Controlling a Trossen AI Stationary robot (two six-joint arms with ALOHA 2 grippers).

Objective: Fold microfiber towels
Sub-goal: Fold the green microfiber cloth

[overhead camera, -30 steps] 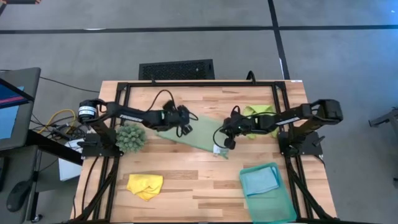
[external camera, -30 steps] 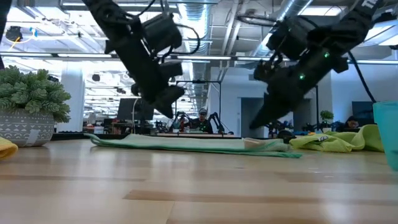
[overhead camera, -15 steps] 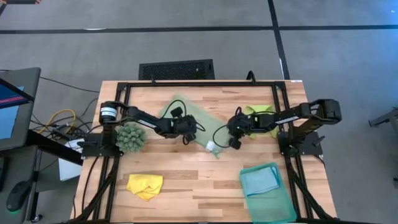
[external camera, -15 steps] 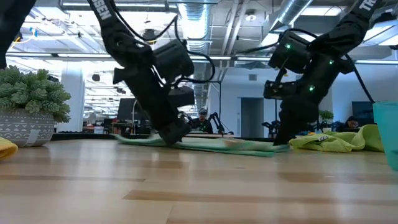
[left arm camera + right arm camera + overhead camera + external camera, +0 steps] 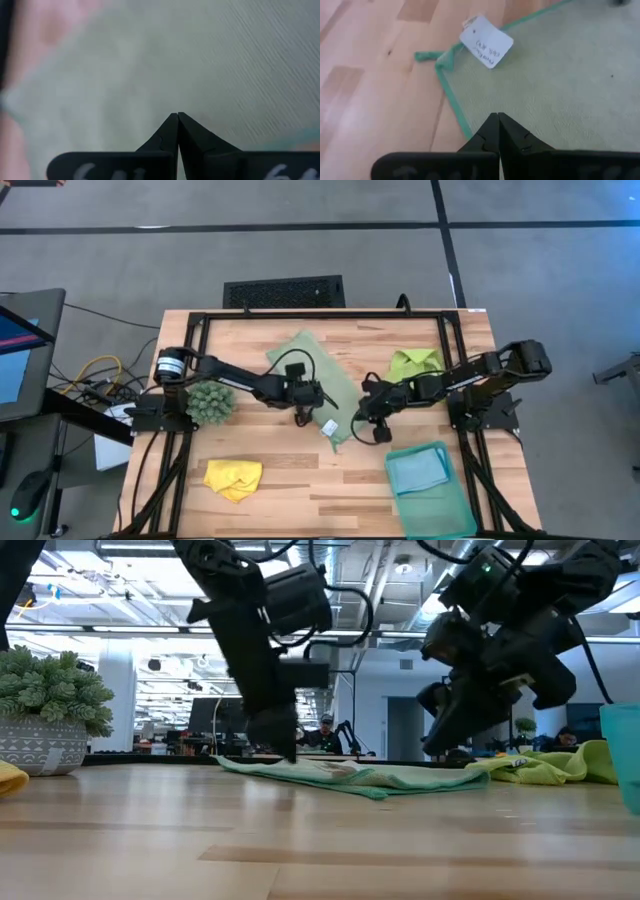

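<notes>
Both hands sit low over the pale sage green towel [image 5: 313,383] at the middle of the surface [image 5: 300,480]. Left hand [image 5: 307,408] has its two fingers pressed together, tips down on the cloth's middle; whether any fabric is pinched between them cannot be told. Right hand [image 5: 372,423] is likewise closed, its tips at the cloth's near-right hem, just beside the white label [image 5: 485,40] at the corner; in the right wrist view no fabric shows between the fingers.

That towel lies spread and mostly flat, its long axis running diagonally from the far left toward the near right, where the labelled corner points. In the low view it is a thin rumpled strip [image 5: 350,776] across the boards.

Outward from it: the lime green towel [image 5: 414,364] is bunched at the right, under the right arm. A yellow towel [image 5: 233,477] lies crumpled near the front left. The light blue towel [image 5: 418,470] rests folded inside the teal tray [image 5: 450,512] at the front right. A dark-green spiky plant [image 5: 210,400] stands at the left, beside the left arm.

Pale wood planks make up the surface, framed by black rails. Around it is grey floor with dark lines, a black floor vent [image 5: 284,291] beyond the far edge, and a monitor [image 5: 18,350] at the left. The low view looks into a bright hall with ceiling ducts.
</notes>
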